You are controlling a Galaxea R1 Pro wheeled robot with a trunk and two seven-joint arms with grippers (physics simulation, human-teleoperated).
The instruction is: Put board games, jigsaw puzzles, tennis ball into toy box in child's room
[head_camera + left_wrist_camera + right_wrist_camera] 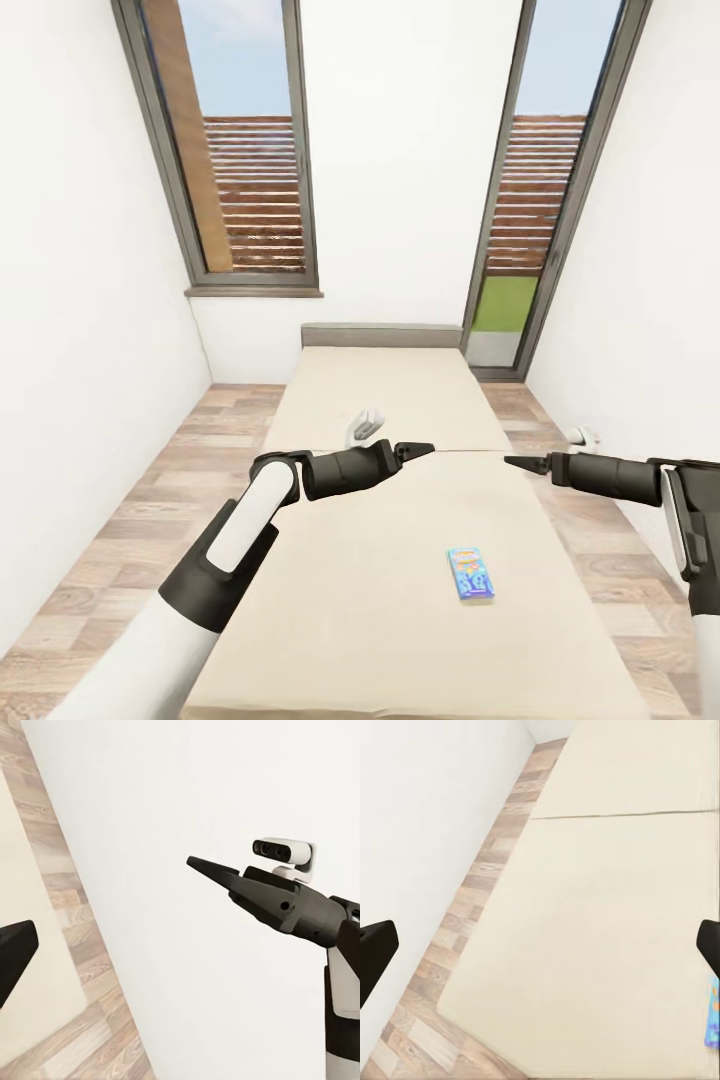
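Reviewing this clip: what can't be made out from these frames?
- Board game: print too small in the head view; cut off by the edge in the right wrist view.
- Right pincer: seen side-on in the head view, so open or shut is unclear.
- Left pincer: likewise.

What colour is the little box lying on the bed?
The board game is mostly blue with colourful print, seen best in the head view.

A long beige bed (400, 560) stands on the wooden floor (130, 500), between two white walls. A thin seam crosses the bed surface near its middle. One board game (471, 573), a small flat blue box, lies on the nearer half, toward the right side of the bed.
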